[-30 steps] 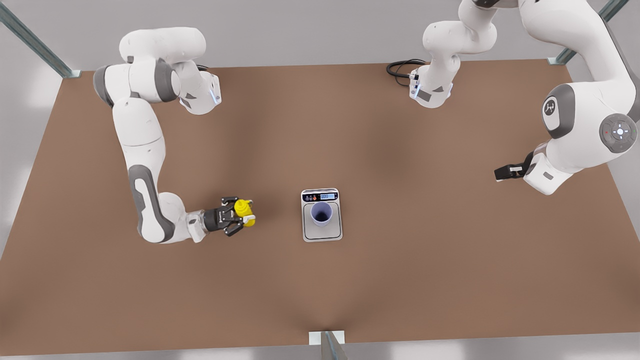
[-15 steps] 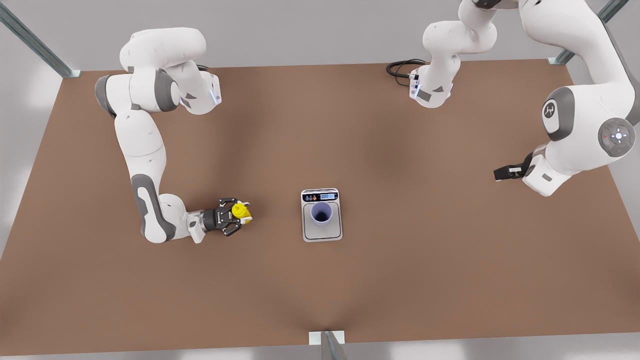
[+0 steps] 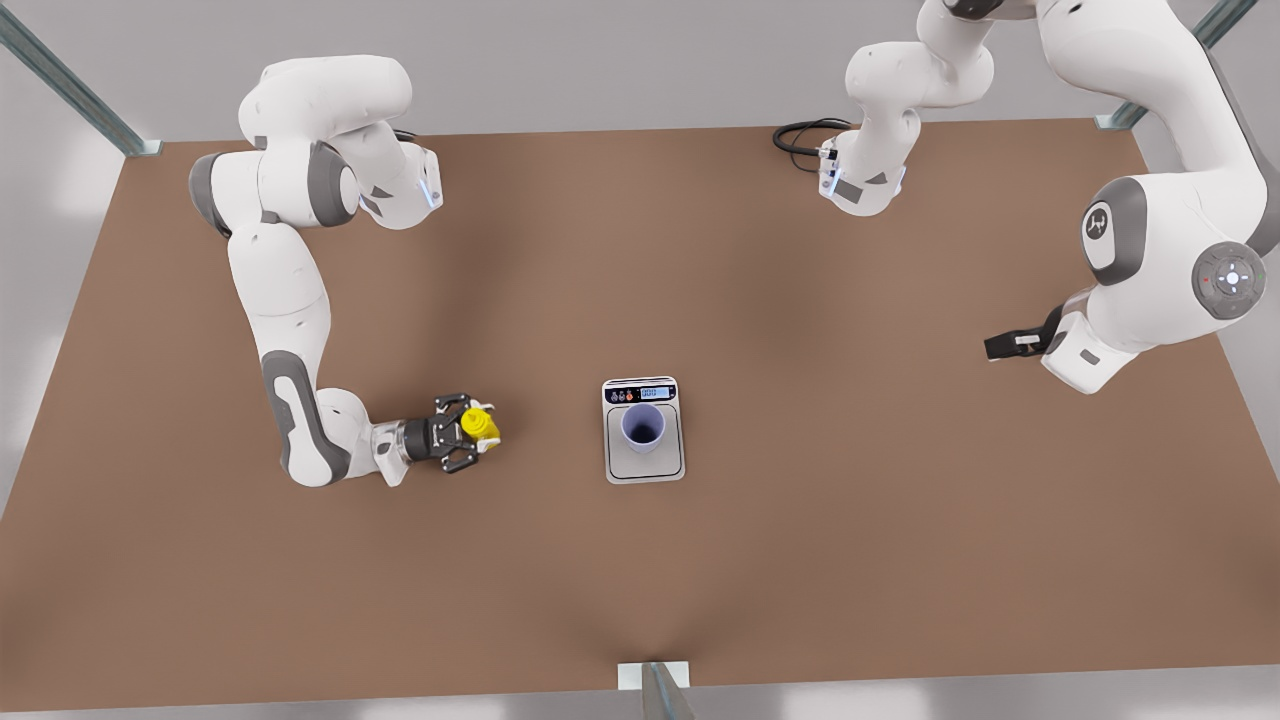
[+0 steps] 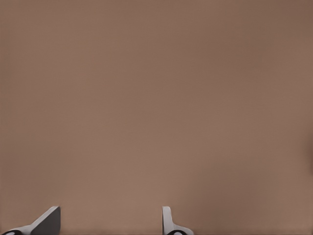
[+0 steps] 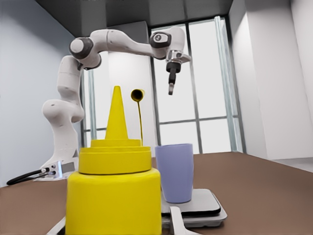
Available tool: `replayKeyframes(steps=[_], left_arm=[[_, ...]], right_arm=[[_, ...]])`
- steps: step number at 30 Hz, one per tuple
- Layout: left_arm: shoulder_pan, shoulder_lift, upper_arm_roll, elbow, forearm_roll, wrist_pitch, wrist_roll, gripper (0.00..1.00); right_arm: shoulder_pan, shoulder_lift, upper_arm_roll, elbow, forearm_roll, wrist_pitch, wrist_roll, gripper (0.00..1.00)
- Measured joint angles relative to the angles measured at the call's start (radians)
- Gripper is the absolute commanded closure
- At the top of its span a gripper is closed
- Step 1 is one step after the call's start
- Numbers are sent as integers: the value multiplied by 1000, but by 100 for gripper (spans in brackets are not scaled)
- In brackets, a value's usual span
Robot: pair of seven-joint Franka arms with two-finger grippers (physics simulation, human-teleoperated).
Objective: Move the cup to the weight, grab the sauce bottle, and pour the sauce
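The yellow sauce bottle point(image 3: 480, 425) stands upright on the brown table at the front view's left, and my right gripper point(image 3: 476, 430) is shut on it from the side. Close up in the right wrist view, the sauce bottle point(image 5: 115, 196) has a cone-shaped tip. Behind it the lavender cup point(image 5: 174, 171) stands on the weight point(image 5: 205, 208). From above, the cup point(image 3: 642, 426) sits mid-plate on the weight point(image 3: 645, 466). My left gripper point(image 3: 1002, 346) waits open, high over the table's right side. Its fingers point(image 4: 168, 221) frame bare tabletop.
A black cable point(image 3: 800, 135) loops at the arm base point(image 3: 860, 185) by the table's far edge. A metal bracket point(image 3: 652, 680) sits at the middle of the near edge. Bare brown table lies between the sauce bottle and the weight.
My right gripper drew back slightly toward the front view's left with the sauce bottle, which went from tilted to upright. The left arm shifted only a little.
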Motion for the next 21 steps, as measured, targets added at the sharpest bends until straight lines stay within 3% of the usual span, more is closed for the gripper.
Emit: replayKeyframes(steps=[10, 18, 21], left_arm=[[-3, -2, -2, 0, 0, -6, -5, 0], [-9, -2, -1, 1, 0, -6, -5, 0], [-9, -2, -2, 1, 0, -6, -5, 0]], right_arm=[[-9, 0, 0, -6, -36, -2, 2, 0], [-160, -18, 1, -63, -280, -2, -1, 0], [-334, -330, 0, -149, -515, -12, 323, 0]])
